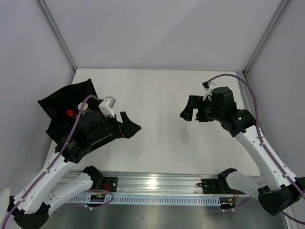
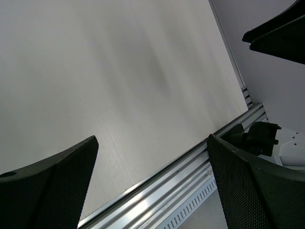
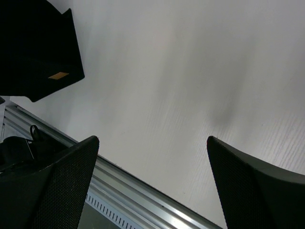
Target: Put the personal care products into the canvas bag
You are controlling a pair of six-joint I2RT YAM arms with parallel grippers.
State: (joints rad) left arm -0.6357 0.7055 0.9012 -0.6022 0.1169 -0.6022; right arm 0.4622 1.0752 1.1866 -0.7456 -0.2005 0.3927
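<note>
My left tool point(image 2: 150, 143) and right tool point(image 3: 152, 140) hang spread, empty; red bottle point(image 1: 70, 113) shows in the canvas bag point(image 1: 64, 100), so the job looks about finished.

We saw a white table point(image 1: 162, 138) with a faintly ribbed surface, closed in by pale grey walls point(image 1: 157, 28) and aluminium corner posts point(image 1: 56, 33). Along its near edge ran a bright aluminium rail point(image 1: 157, 181), with a slotted strip point(image 1: 162, 201) just below it

Left end effector point(image 1: 132, 126) spread, empty, right end effector point(image 1: 189, 109) spread, empty, facing inward.
</note>
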